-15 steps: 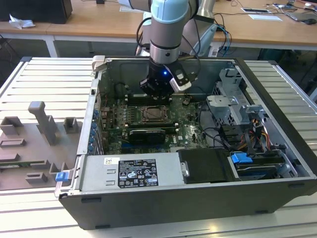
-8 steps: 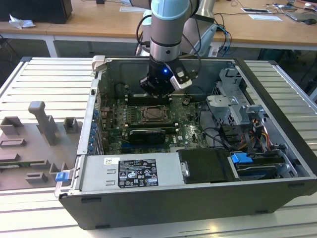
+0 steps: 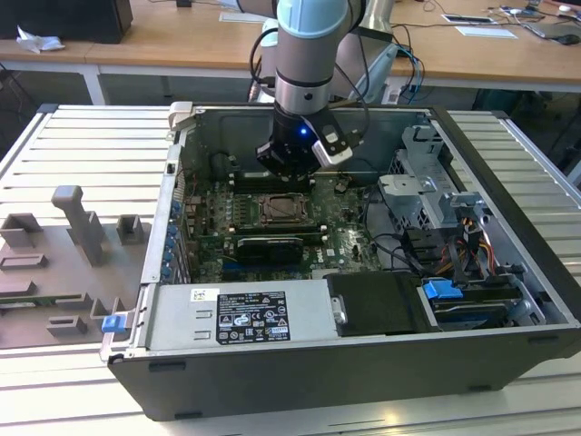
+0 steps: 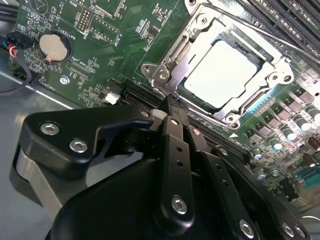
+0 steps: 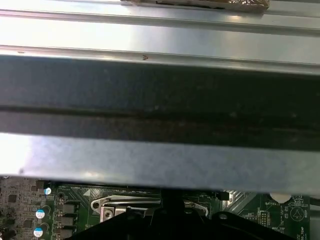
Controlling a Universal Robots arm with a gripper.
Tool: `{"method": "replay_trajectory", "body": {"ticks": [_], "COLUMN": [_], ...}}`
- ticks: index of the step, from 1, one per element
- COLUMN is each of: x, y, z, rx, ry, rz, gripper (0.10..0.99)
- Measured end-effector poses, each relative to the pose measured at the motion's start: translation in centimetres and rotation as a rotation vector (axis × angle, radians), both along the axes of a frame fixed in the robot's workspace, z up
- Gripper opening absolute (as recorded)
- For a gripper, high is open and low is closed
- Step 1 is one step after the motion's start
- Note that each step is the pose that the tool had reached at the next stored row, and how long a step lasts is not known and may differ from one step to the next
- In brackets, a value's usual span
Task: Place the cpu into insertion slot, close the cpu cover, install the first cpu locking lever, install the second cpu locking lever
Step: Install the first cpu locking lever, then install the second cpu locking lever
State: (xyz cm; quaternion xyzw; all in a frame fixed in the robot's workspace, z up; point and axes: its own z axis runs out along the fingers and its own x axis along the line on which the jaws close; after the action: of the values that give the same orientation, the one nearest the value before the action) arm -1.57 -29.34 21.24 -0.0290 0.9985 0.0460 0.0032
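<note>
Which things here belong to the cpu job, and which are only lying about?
Job: cpu seated in insertion slot; cpu cover down over it; claw shut beside it.
Lying about: coin battery; power supply; grey fixtures.

You're looking at a ribbed metal bench (image 3: 82, 145) under even light. Behind it stand wooden desks (image 3: 172, 41) strewn with papers (image 3: 486, 31), and grey fixture blocks (image 3: 77, 227) sit toward the exterior view's left.
</note>
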Motion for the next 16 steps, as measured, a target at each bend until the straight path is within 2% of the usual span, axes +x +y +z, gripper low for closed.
{"method": "replay_trajectory", "body": {"ticks": [16], "x": [0.0], "y": [-0.93], "z": [0.0], "rx": [0.0], "ry": [0.0], "rz": [0.0], "gripper": [0.106]}}
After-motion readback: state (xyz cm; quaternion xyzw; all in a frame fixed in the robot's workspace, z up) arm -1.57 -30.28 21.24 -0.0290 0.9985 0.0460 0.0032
